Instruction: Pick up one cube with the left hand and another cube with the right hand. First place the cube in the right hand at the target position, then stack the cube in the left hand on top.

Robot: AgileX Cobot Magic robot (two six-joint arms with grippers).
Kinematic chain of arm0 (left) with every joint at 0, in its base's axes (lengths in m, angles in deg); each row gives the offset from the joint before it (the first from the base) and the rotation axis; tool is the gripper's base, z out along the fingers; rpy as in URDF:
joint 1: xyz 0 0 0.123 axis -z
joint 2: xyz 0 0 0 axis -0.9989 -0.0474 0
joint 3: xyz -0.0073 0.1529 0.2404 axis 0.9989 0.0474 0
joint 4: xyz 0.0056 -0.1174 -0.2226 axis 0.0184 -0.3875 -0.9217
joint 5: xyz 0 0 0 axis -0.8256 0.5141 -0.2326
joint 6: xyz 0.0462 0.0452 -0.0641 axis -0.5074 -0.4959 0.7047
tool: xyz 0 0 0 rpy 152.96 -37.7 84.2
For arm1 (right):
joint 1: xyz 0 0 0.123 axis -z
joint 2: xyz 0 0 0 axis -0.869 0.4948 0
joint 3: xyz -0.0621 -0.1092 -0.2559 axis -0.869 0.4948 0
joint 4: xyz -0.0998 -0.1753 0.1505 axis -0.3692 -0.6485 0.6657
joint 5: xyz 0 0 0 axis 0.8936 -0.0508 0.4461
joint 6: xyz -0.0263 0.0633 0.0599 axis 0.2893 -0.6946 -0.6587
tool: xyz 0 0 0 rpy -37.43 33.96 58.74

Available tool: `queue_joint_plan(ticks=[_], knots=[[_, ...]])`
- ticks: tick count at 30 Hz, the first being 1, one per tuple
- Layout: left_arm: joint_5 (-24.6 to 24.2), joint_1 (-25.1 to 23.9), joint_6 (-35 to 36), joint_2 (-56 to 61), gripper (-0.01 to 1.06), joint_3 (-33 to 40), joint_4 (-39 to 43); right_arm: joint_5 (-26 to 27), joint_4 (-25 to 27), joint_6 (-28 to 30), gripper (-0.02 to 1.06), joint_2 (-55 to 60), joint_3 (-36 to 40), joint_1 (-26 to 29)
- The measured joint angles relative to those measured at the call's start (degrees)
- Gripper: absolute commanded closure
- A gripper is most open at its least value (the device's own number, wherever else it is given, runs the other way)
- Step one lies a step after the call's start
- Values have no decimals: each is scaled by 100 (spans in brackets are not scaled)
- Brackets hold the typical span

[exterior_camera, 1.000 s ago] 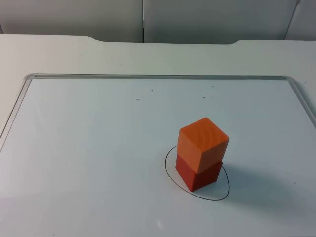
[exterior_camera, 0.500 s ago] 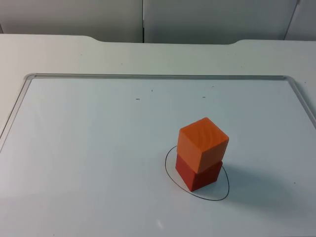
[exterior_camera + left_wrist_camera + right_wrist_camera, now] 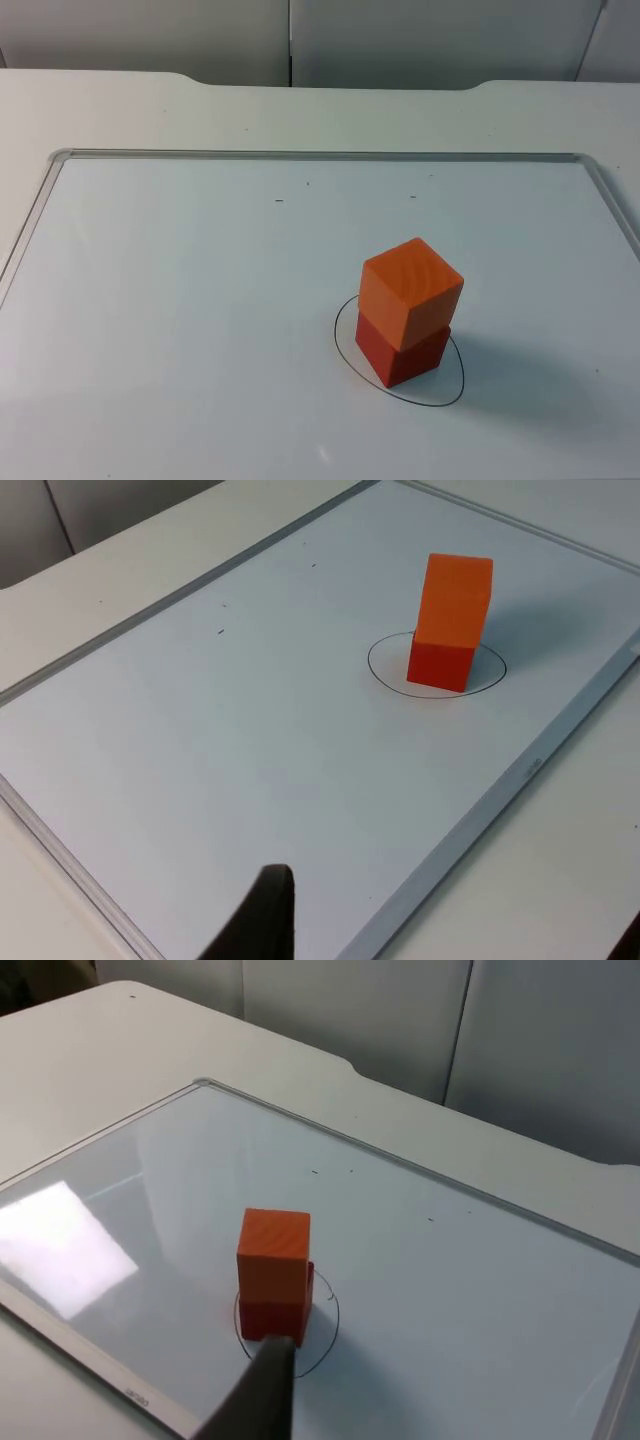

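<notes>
Left pincer (image 3: 440, 920): in the left wrist view we see one dark fingertip (image 3: 262, 920) at the frame edge and a sliver of the other at the far corner, so the fingers stand apart with nothing between them. The pincer hangs above the near edge of the whiteboard (image 3: 200, 740), well apart from the cubes.

Right pincer (image 3: 262, 1400): in the right wrist view we see a single dark fingertip, which overlaps the foot of the stack in the picture; we cannot tell whether the fingers are apart or together, nor whether the tip touches the cube.

Moving outward, the red cube (image 3: 403, 352) sits on the whiteboard inside the drawn black oval (image 3: 345, 360) that marks the target. The orange cube (image 3: 411, 291) rests squarely on top of it, touching, turned slightly relative to the lower cube. Both stand upright. We read the same stack in the wrist views: orange cube (image 3: 455, 600) over red cube (image 3: 440, 665), and orange cube (image 3: 274, 1253) over red cube (image 3: 272, 1320).

The whiteboard lies flat on the white surface (image 3: 120, 110), which ends at the grey partition wall (image 3: 420, 40)
</notes>
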Motion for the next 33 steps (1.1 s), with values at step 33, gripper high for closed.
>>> queue_joint_plan(ticks=[33], knots=[[14,0,0,0,0,0,0,-731,592,-123,0,-8,68,0]])
